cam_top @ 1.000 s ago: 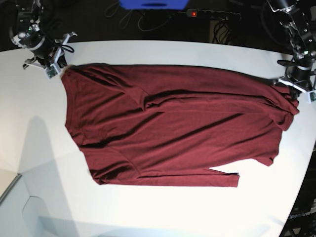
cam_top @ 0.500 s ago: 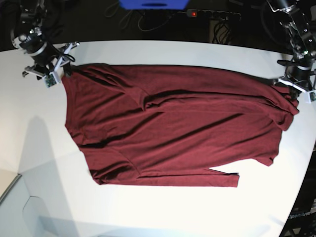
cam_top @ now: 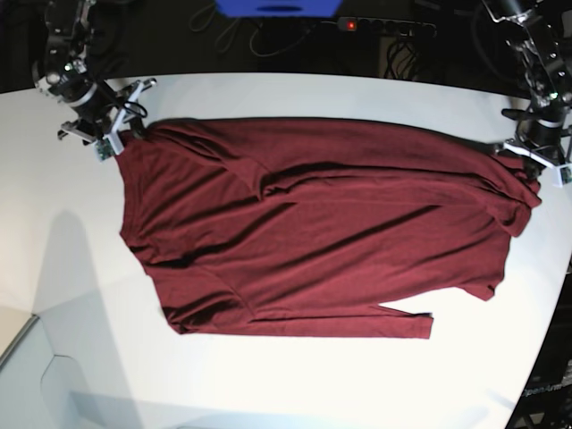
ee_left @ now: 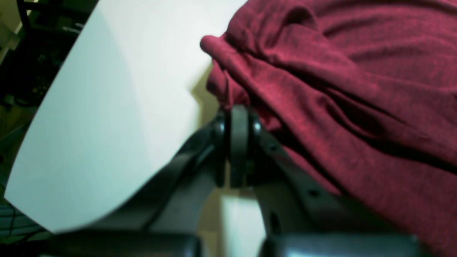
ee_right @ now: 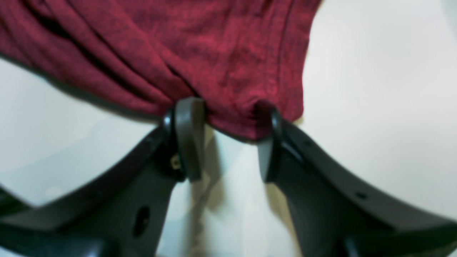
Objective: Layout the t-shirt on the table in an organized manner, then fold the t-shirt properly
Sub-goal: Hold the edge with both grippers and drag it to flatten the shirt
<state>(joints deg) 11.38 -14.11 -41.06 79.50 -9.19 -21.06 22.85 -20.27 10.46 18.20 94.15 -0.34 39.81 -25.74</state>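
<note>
The t-shirt (cam_top: 313, 241) is plain dark maroon, unprinted. The worktop (cam_top: 295, 384) under it is smooth white. My jaws are black.

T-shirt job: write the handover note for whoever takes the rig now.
Left tool: shut on the t-shirt, pinching a bunched corner at the table edge.
Right tool: open, fingers straddling the opposite corner of the fabric, not clamped.
T-shirt: spread out mostly flat across the white table, wrinkled, with creases through the middle.
Done: rough layout.
Left: release the left corner, smooth the wrinkles, then do every fold.
</note>
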